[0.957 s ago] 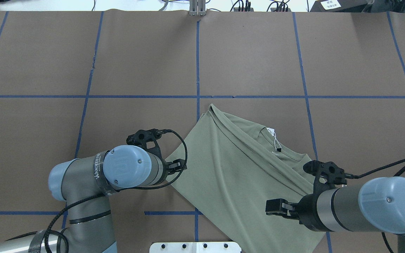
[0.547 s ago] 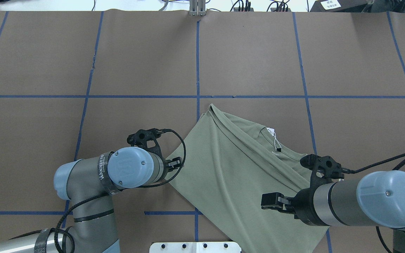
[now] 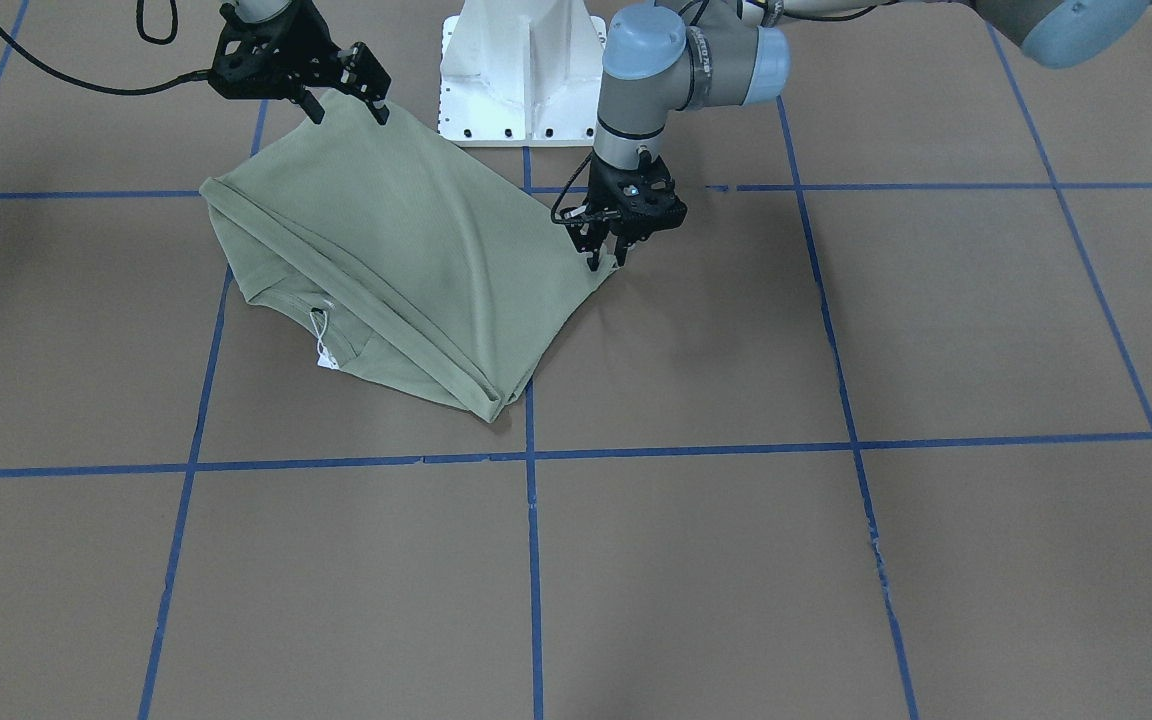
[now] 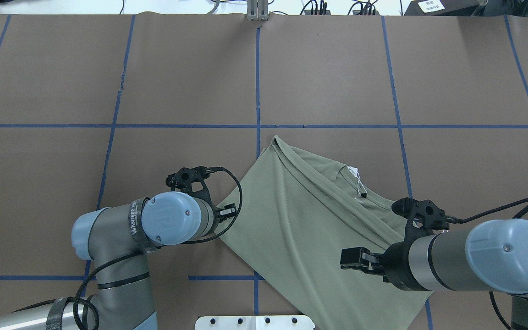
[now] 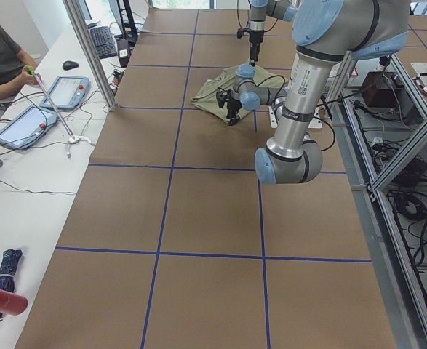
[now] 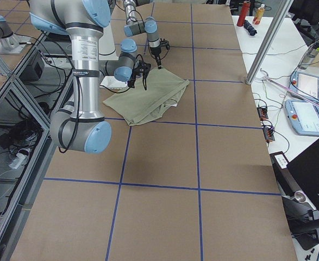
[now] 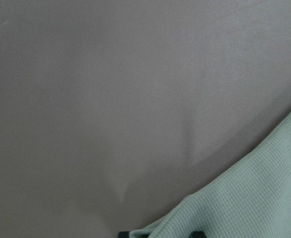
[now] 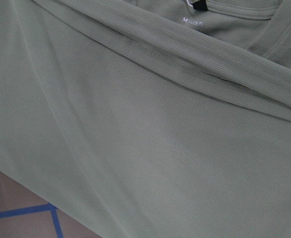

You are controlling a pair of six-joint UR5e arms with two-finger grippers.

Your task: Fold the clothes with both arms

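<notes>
The green shirt (image 3: 406, 240) is laid upper left of centre in the front view. The right claw (image 3: 350, 110) is held spread over its top edge. The left claw (image 3: 607, 262) is set at its right corner; a pinch cannot be told.

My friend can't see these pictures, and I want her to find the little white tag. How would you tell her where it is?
Look at the big brown table crossed by blue tape lines; one green shirt lies on it. At the shirt's round neck lies a little tag on a string, bright white where everything around it is green.
</notes>
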